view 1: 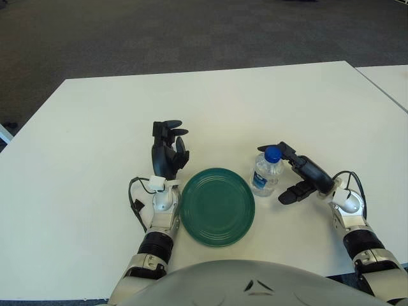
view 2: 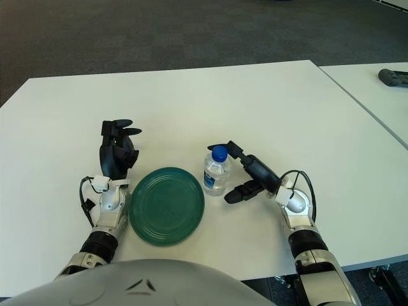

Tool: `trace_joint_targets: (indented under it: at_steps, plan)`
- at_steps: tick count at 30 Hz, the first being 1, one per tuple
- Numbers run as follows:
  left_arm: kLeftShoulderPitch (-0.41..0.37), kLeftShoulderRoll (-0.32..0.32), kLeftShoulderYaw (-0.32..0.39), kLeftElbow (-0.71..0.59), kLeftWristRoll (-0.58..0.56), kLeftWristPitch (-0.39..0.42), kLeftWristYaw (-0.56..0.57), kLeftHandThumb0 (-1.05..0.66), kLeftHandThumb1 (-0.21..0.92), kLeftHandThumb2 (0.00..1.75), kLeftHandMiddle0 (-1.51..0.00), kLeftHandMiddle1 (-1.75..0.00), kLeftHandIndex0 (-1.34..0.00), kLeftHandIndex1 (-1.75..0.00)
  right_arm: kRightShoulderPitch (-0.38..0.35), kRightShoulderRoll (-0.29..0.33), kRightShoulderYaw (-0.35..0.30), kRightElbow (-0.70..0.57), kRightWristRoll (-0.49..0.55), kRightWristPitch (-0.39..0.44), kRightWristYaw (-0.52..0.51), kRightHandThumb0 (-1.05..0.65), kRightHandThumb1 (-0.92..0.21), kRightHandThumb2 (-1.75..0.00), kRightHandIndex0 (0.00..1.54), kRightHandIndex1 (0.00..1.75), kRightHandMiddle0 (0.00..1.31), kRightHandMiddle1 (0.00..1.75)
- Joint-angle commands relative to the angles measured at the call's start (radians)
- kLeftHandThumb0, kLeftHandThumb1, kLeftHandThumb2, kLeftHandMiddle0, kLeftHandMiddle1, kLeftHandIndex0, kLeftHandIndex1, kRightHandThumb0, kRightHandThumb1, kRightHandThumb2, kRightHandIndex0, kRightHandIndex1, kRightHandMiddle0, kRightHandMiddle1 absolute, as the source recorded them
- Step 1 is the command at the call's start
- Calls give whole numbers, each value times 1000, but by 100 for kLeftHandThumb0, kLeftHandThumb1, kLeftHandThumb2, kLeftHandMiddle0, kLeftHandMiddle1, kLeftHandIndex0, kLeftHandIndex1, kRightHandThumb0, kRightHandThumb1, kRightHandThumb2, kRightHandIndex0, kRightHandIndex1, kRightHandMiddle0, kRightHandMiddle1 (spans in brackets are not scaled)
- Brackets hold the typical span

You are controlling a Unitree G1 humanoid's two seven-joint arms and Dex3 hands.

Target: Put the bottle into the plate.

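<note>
Standing upright just right of the plate, the bottle sits between the right hand's spread, not-quite-gripping fingers, left hand relaxed at the plate's left.

No text, number or brand can be read; the label on the bottle is too small to make out.

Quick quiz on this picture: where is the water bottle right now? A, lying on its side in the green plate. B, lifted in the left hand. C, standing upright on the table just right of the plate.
C: the bottle stands upright on the table beside the plate's right edge, with the right hand next to it.
</note>
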Motion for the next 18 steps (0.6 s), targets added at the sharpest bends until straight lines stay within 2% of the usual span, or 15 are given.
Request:
trace_joint_targets:
  at_steps: [1, 8, 9, 10, 11, 12, 13, 14, 15, 16, 17, 18]
  plan:
    - [20, -77, 11, 45, -23, -10, -11, -100, 92, 70, -21, -165, -24, -152, 6, 22, 5, 20, -7, 7, 0, -105, -92, -14, 22, 70, 0, 86]
    - [20, -77, 17, 45, -29, -10, -21, -101, 92, 71, -21, -166, -25, -151, 11, 46, 5, -26, 98, 61, 44, -101, -91, -5, 20, 91, 0, 92]
    - [19, -77, 18, 45, -30, -11, -23, -100, 92, 70, -21, -166, -24, -151, 13, 51, 1, -33, 105, 71, 44, -95, -90, -4, 22, 100, 0, 105]
    - [19, -77, 19, 47, -29, -14, -23, -100, 92, 70, -21, -166, -24, -150, 13, 58, -8, -45, 105, 86, 30, -92, -89, -4, 22, 104, 0, 109]
    - [18, -77, 20, 48, -29, -16, -23, -99, 92, 69, -21, -166, -24, -150, 14, 64, -14, -53, 104, 97, 21, -85, -88, -3, 35, 123, 6, 133]
    - [17, -77, 21, 50, -27, -18, -22, -99, 92, 69, -21, -166, -23, -149, 16, 69, -20, -58, 100, 105, 11, -80, -87, -2, 43, 136, 11, 148]
    - [17, -77, 22, 51, -26, -19, -22, -99, 92, 69, -21, -166, -23, -149, 18, 73, -25, -63, 97, 112, 5, -76, -87, -2, 49, 146, 20, 157]
    - [16, -76, 23, 52, -19, -21, -17, -99, 92, 69, -21, -167, -23, -149, 22, 80, -33, -71, 88, 123, -12, -75, -86, -2, 51, 150, 24, 161]
    - [15, -75, 24, 52, -13, -22, -13, -99, 92, 69, -21, -167, -24, -150, 25, 85, -41, -85, 73, 140, -34, -71, -86, -2, 60, 159, 35, 166]
    - [15, -75, 25, 53, -9, -23, -10, -99, 92, 69, -21, -167, -24, -150, 28, 89, -47, -97, 62, 154, -49, -66, -77, -22, 65, 162, 41, 164]
    - [14, -75, 26, 54, -7, -24, -9, -98, 92, 68, -21, -167, -24, -150, 31, 91, -51, -106, 53, 163, -59, -59, -61, -58, 73, 167, 50, 164]
    - [14, -74, 26, 54, -5, -25, -8, -98, 92, 68, -21, -167, -24, -150, 36, 94, -60, -121, 29, 176, -87, -57, -56, -71, 75, 168, 53, 164]
